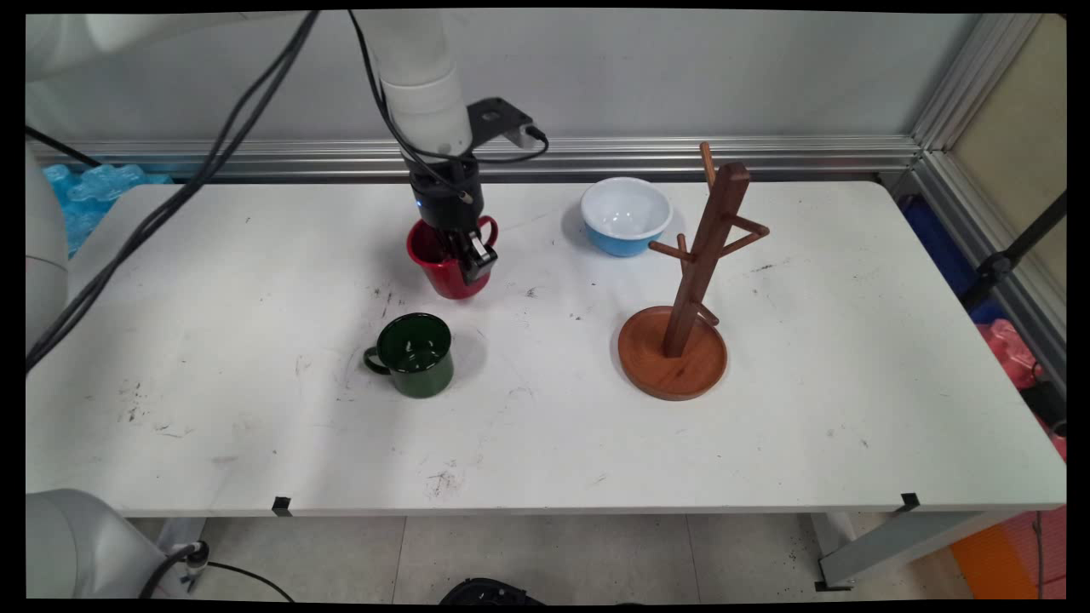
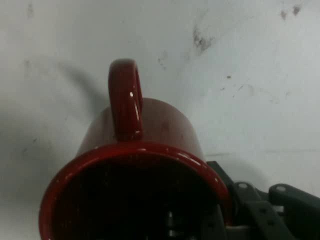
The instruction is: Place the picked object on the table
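Note:
My gripper (image 1: 470, 268) points down at a red mug (image 1: 443, 264) at the middle back of the white table (image 1: 766, 426). One finger (image 1: 479, 260) lies against the outside of the mug's right wall and the other reaches inside, so the gripper is shut on the rim. In the hand view the red mug (image 2: 150, 130) fills the lower frame with its handle (image 2: 125, 100) pointing away, and the gripper (image 2: 220, 220) is at its right rim. The mug's base is at or just above the table. A dark green mug (image 1: 415, 354) stands nearby in front.
A wooden mug tree (image 1: 691, 289) on a round base stands to the right of centre. A white and blue bowl (image 1: 626, 215) sits behind it near the back edge. Black cables hang from the arm at the upper left.

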Robot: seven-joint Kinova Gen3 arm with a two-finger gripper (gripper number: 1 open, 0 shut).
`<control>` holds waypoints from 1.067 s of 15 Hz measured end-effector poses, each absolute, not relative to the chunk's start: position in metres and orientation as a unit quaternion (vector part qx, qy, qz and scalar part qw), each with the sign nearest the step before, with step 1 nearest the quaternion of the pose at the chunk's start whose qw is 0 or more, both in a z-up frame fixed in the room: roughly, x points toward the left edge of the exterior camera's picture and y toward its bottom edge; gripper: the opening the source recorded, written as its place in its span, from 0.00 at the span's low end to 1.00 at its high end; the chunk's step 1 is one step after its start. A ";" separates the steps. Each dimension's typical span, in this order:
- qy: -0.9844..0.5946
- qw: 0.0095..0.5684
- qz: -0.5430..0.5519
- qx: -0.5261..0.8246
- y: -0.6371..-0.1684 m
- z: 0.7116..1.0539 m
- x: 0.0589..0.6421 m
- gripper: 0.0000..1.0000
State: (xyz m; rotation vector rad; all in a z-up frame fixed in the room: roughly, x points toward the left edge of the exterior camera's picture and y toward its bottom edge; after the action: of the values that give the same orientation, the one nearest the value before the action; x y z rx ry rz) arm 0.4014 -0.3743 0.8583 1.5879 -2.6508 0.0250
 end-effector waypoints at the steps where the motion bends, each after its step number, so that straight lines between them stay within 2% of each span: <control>1: -0.858 0.025 0.006 0.514 -0.376 0.855 0.400 0.00; 13: -0.864 0.019 -0.006 0.504 -0.400 0.813 0.386 0.00; 14: -0.864 0.020 -0.006 0.503 -0.401 0.811 0.385 1.00; 16: -0.865 0.020 -0.005 0.501 -0.403 0.808 0.384 1.00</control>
State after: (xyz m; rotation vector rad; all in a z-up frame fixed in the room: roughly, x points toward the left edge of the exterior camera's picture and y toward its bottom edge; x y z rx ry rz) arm 0.3842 -0.4032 0.8077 1.5535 -2.6853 -0.0165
